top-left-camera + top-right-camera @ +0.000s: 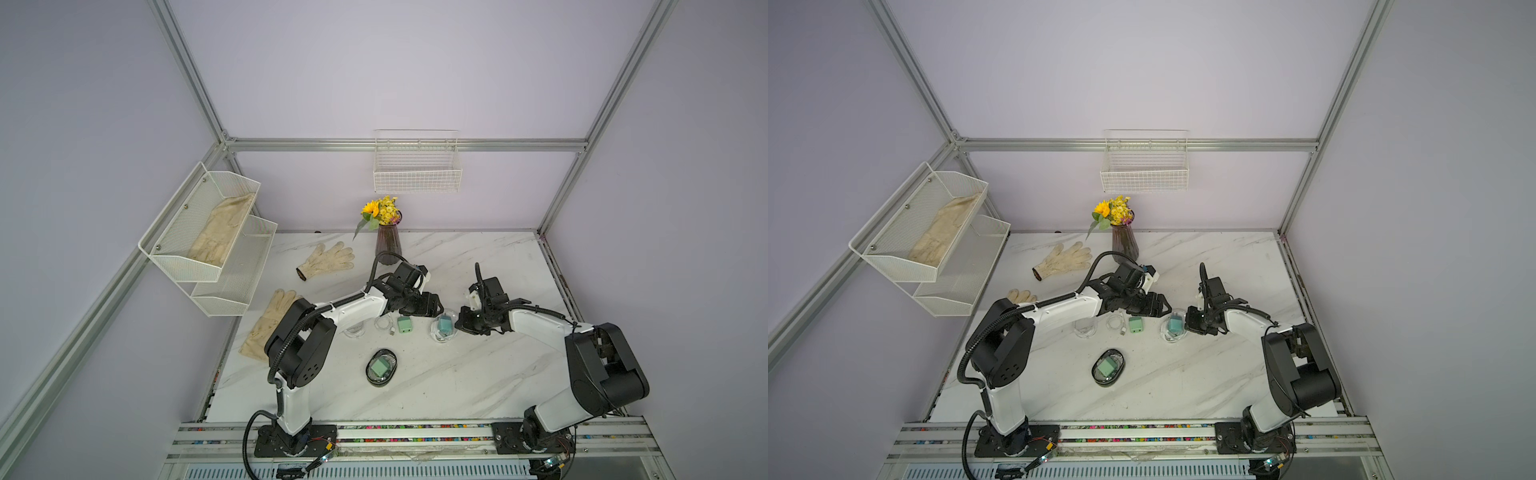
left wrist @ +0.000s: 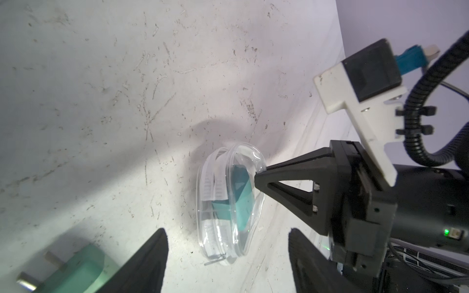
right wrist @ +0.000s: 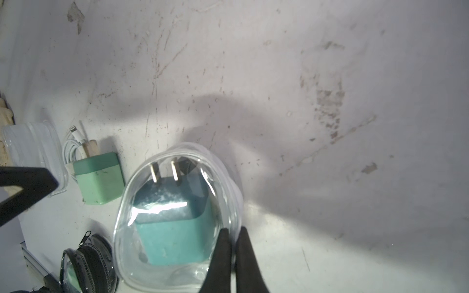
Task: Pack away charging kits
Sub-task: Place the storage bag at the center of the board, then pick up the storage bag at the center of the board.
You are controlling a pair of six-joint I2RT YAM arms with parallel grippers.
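Presently the teal adapter (image 3: 175, 228) lies inside a clear case (image 3: 119, 238) on the tabletop (image 3: 330, 177). Light, rigid, slick plastic; the thin lid likely flexes, so take its rim. The right claw (image 3: 233, 229) is pinched on that rim; the left claw (image 2: 227, 229) hovers wide nearby.

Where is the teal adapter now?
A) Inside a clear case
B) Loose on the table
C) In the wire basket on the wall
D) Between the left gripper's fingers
A: the teal adapter shows through the wall of the case, and the right gripper is pinching the case's edge.
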